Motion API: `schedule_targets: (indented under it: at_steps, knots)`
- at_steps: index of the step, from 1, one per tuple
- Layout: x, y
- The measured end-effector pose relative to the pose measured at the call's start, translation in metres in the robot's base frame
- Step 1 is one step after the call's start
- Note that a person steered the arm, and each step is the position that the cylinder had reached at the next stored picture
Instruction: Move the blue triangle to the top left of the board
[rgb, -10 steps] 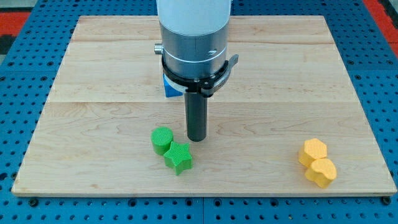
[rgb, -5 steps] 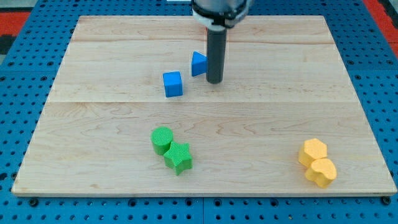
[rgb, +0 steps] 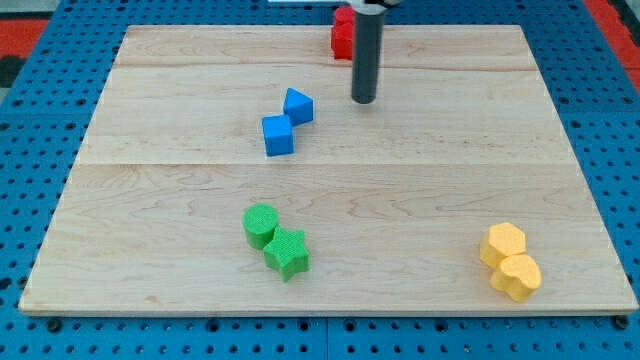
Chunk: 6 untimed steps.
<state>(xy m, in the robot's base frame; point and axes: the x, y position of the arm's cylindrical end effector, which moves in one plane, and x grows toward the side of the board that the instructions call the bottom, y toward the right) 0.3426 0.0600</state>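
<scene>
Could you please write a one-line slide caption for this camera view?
My tip stands right of the blue triangular block, which touches the blue cube mid-board.

You have a pale, wood-grained surface (rgb: 150, 120) on a blue pegboard (rgb: 40, 130) dotted with holes. My tip (rgb: 363, 101) ends a dark grey rod. The triangle (rgb: 297, 105) and cube (rgb: 278, 135) are blue. The cylinder (rgb: 261, 224) and star (rgb: 287, 252) are ribbed green. Two blocks (rgb: 510, 262) are yellow, and two blocks are red.
</scene>
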Motion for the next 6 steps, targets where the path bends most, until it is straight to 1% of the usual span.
schedule_targets:
  at_steps: [1,2,3,4,5,6]
  knots:
    - [0.034,-0.043]
    - [0.027,-0.132]
    - [-0.01,-0.131]
    - [-0.032,-0.098]
    - [-0.024,-0.081]
    - [-0.055,-0.025]
